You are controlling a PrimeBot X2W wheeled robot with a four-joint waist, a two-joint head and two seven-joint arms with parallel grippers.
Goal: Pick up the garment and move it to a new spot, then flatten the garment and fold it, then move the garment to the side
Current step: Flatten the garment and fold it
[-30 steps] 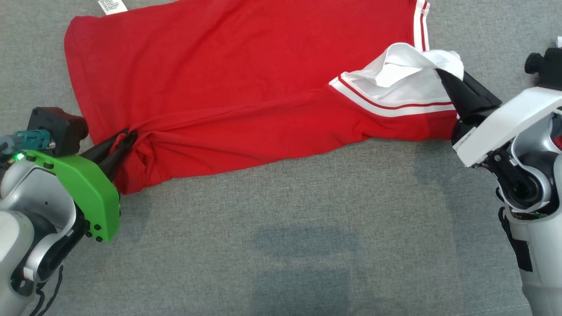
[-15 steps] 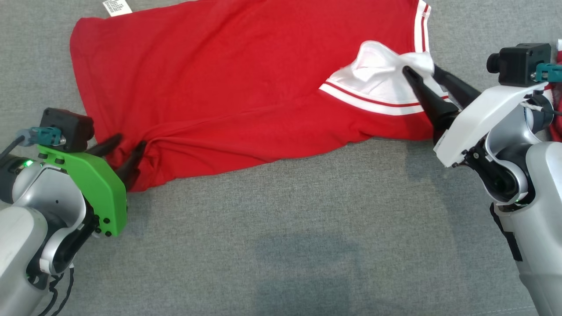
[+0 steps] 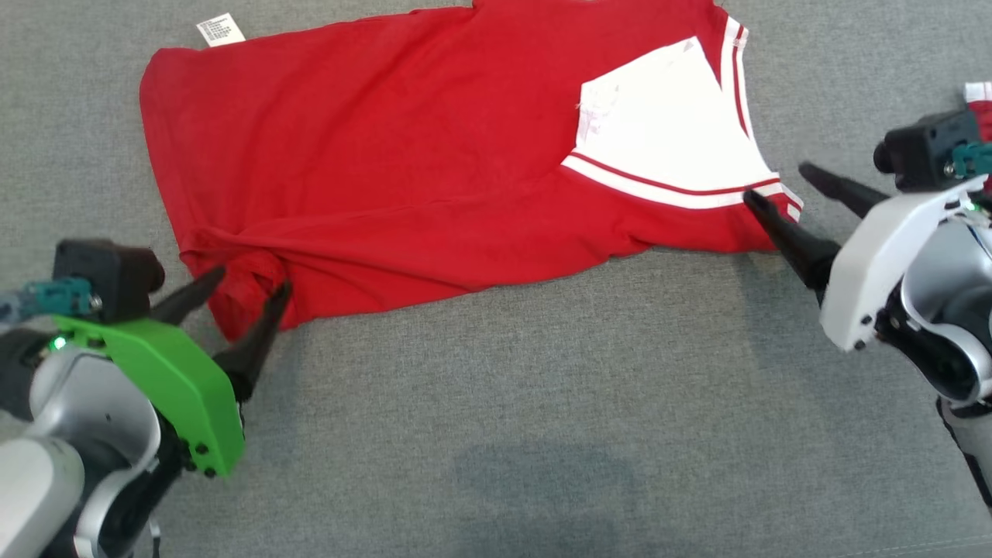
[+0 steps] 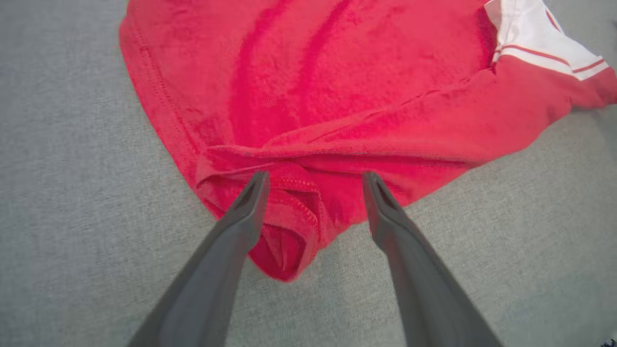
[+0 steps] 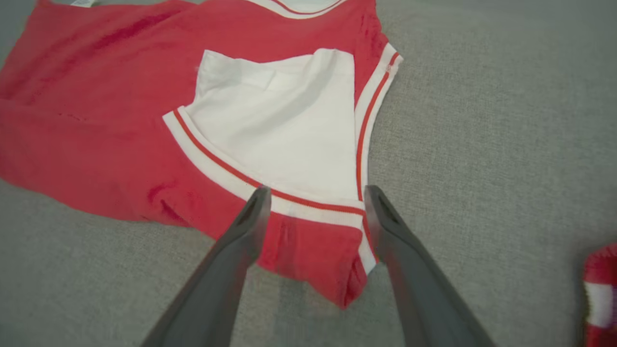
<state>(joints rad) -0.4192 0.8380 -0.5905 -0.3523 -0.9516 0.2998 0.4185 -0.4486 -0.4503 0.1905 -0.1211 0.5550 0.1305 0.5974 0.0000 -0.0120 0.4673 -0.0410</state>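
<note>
Near side first. Left gripper (image 3: 254,279) is spread wide with nothing in it. Its fingers straddle the bunched hem corner (image 4: 289,226) of the red garment (image 3: 403,155). Can't tell if the tips touch the cloth.

Right gripper (image 3: 775,180) is also wide open and empty. Its fingers sit either side of the striped corner (image 5: 318,212) at the near right.

The garment lies on the grey fabric surface (image 3: 542,403), mid-frame, spanning from one gripper to the other.

Progress, my read:
- The pick-and-relocate step looks done, since the garment is down and neither gripper holds it.
- It's mostly spread, but not flat. A long rolled ridge (image 4: 376,140) runs along the near edge and the left corner is puckered.
- A white panel (image 3: 659,132) lies turned over on the red at the right, which could be a first fold.
- To do: smoothing, the rest of the folds, and the shift to the side.

Unclear:
- I can't tell whether the white panel is a sleeve or the garment's inside.
- The far edge is cut off in the head view, and the neckline is barely in the right wrist view.
- The label (image 3: 221,29) at the far left corner has unreadable print.
- A red-and-white item (image 5: 597,294) is clipped at the right edge, so I can't identify it.
</note>
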